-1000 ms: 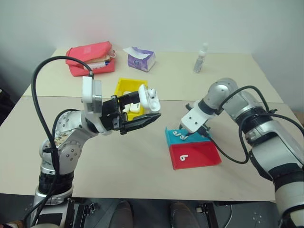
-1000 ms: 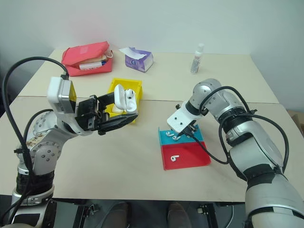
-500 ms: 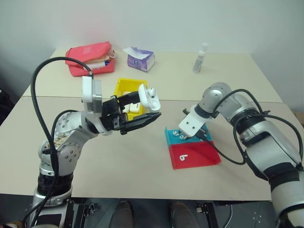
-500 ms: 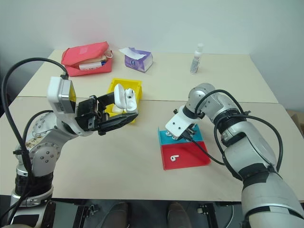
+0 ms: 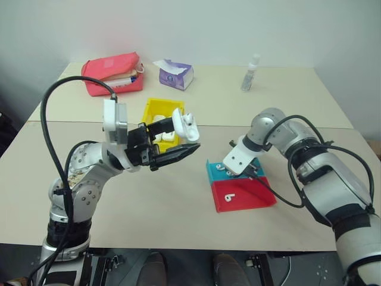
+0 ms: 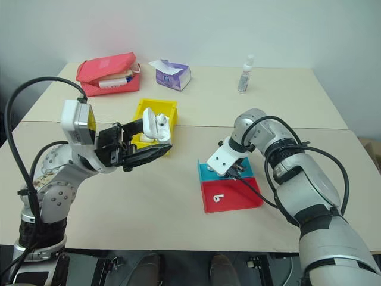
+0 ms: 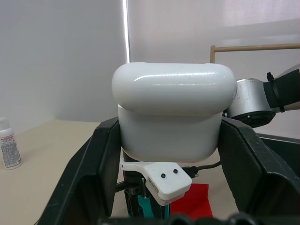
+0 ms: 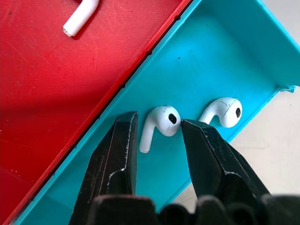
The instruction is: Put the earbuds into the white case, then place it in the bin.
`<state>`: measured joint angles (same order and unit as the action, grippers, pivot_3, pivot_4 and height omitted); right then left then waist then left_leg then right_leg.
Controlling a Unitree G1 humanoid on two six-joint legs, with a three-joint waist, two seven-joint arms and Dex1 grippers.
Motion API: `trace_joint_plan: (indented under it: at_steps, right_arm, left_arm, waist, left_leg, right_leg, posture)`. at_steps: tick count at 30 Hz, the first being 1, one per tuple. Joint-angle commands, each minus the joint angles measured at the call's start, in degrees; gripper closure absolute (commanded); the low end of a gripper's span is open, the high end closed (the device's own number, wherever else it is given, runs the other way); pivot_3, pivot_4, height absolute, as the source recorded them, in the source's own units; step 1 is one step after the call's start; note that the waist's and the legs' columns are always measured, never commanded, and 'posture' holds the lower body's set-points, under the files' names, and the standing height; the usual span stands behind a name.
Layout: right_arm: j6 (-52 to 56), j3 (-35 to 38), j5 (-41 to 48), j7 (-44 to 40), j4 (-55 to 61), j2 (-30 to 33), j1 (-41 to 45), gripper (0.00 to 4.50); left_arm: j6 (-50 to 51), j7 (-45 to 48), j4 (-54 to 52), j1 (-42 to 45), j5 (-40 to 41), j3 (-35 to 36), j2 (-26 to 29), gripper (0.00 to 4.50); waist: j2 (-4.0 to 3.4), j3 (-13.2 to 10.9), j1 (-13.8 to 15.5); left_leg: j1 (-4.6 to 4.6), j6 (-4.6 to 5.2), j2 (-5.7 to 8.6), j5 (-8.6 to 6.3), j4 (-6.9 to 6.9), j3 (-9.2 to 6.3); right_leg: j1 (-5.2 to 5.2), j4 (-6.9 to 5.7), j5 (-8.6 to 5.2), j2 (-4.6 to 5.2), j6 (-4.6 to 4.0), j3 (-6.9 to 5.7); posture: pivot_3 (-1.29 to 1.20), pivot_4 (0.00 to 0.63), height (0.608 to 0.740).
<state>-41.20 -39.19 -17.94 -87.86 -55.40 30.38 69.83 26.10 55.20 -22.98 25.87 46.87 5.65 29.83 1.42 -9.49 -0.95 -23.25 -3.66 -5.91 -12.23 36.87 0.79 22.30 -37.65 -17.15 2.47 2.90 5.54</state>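
Left end effector clamps the white case; right end effector straddles an earbud in the teal tray.

The white case (image 7: 173, 115) is glossy with rounded corners, its lid flipped up, and sits left of centre in the head views, pinched between the two black fingers (image 7: 91, 173) of the left end effector (image 5: 178, 140), which is closed firmly on its lower half, in front of the yellow bin (image 5: 156, 109) with more white cases inside. Lower right of centre, the right end effector (image 8: 157, 129) points down into the teal tray (image 8: 225, 61), its jaws partly open on either side of one of the earbuds (image 8: 159, 123), tiny, white and short-stemmed; whether they touch it I cannot tell. A second earbud (image 8: 222, 111) lies just beside it, and a third (image 8: 79, 16) rests in the adjoining red tray (image 8: 42, 79) on the worktop (image 5: 178, 202).
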Motion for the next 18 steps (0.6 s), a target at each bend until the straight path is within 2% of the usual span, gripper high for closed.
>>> trace_joint_plan:
  at_steps: [1,18]
  right_arm:
    - [-0.7,1.6,-0.2,-0.6,-0.3,-0.3,0.6,2.66]
    - [2.3,2.0,-2.6,-0.4,1.0,-0.8,-1.3,2.66]
  left_arm:
    - [-1.4,0.3,-2.0,-0.4,0.7,1.5,0.6,1.72]
    - [-0.5,-2.0,-5.4,-1.6,1.6,1.3,0.7,1.72]
  waist:
    - [0.00,0.0,0.0]
    - [0.00,0.0,-0.1]
  left_leg:
    - [0.01,-0.03,0.00,0.02,0.00,0.00]
    - [0.06,-0.07,0.00,0.04,0.00,-0.01]
  right_leg:
    - [0.00,-0.02,0.00,0.00,0.00,0.00]
    - [-0.01,-0.10,0.00,0.00,0.00,0.00]
  posture:
    - [0.00,0.150,0.740]
    - [0.00,0.150,0.740]
